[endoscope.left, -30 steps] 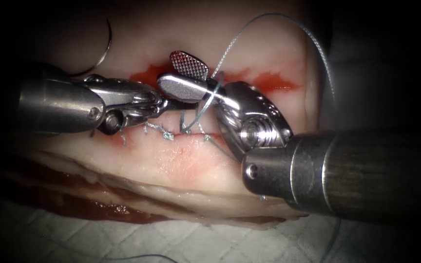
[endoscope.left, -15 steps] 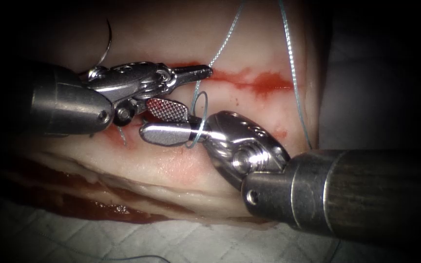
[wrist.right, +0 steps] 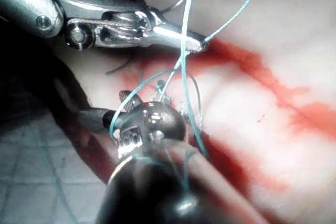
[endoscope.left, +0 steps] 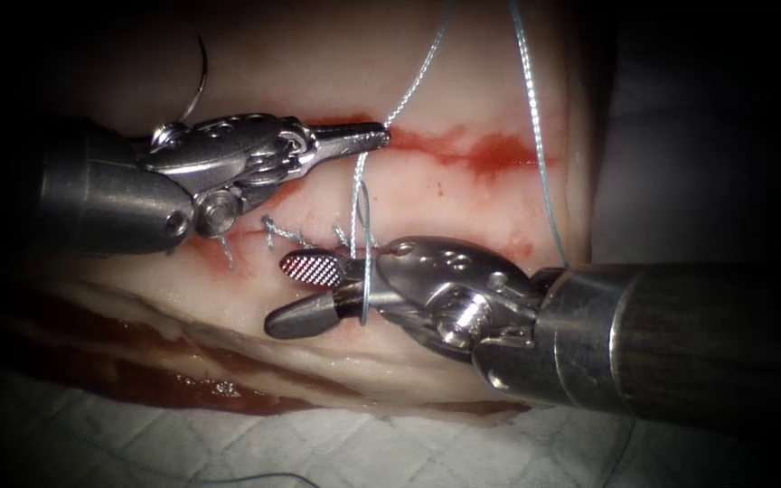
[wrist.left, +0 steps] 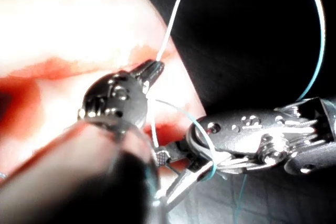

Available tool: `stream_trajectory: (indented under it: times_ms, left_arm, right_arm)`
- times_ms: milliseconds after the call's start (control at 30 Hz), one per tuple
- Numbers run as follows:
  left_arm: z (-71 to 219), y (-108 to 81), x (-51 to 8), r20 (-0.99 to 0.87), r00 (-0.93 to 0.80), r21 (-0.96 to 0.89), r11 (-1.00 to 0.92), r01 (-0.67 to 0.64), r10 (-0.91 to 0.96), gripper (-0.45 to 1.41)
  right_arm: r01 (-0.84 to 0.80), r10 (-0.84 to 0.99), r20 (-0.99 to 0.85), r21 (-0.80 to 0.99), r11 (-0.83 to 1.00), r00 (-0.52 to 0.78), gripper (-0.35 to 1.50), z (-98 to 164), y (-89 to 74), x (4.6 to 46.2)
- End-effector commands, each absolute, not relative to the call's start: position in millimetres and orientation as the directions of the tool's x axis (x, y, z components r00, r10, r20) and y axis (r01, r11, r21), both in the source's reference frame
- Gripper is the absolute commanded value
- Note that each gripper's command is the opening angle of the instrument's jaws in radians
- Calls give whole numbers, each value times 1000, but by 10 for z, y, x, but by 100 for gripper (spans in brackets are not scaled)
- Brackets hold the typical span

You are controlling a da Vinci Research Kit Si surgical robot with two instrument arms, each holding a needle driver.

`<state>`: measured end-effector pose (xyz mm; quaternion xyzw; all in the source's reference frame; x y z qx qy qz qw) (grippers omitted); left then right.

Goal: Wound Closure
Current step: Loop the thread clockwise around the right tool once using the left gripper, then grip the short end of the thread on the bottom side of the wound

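**Thread looped on right tool, needle free**

The thin curved steel needle [endoscope.left: 199, 77] lies on the far left of the pale pork tissue [endoscope.left: 463, 72], held by neither tool. The blue-grey braided thread [endoscope.left: 533, 117] rises from the stitched cut [endoscope.left: 305, 239] and wraps once around the right arm's tool [endoscope.left: 305, 294], whose jaws stand apart, holding nothing. The left arm's tool [endoscope.left: 374, 137], jaws together, clamps the thread beside the red fluid [endoscope.left: 490, 149].

Dark vignetted edges, bright centre, glare on metal, blown-out wrist views.
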<state>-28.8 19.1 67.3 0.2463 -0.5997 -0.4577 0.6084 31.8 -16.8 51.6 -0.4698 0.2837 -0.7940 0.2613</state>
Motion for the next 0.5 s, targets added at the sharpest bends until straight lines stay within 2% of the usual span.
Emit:
stream_trajectory:
  times_ms: [33,67,100,200,267,300,400,500]
  left_arm:
    - [673,191,-297,513,-143,847,472,244,-846,-45]
    - [673,191,-297,513,-143,847,472,244,-846,-45]
    - [669,190,-298,516,-145,847,476,236,-845,-45]
    - [665,190,-299,518,-154,848,482,221,-842,-45]
    - [657,192,-299,517,-168,851,484,202,-839,-45]
    - [657,192,-299,517,-168,851,484,202,-839,-45]
    - [645,193,-298,513,-181,856,483,184,-839,-45]
    - [643,191,-300,518,-181,853,490,179,-836,-45]
  right_arm:
    - [120,-571,600,-623,-773,-560,59,517,-162,330]
    - [120,-571,600,-623,-773,-560,59,517,-162,330]
    - [92,-496,589,-580,-809,-639,63,514,-162,328]
    - [59,-428,570,-551,-832,-701,64,510,-161,325]
    - [-38,-281,546,-500,-865,-789,64,504,-159,320]
    - [-38,-281,546,-500,-865,-789,64,504,-159,320]
    - [-362,57,578,-428,-828,-814,73,499,-151,311]
    - [-553,268,601,-358,-752,-753,68,498,-139,305]
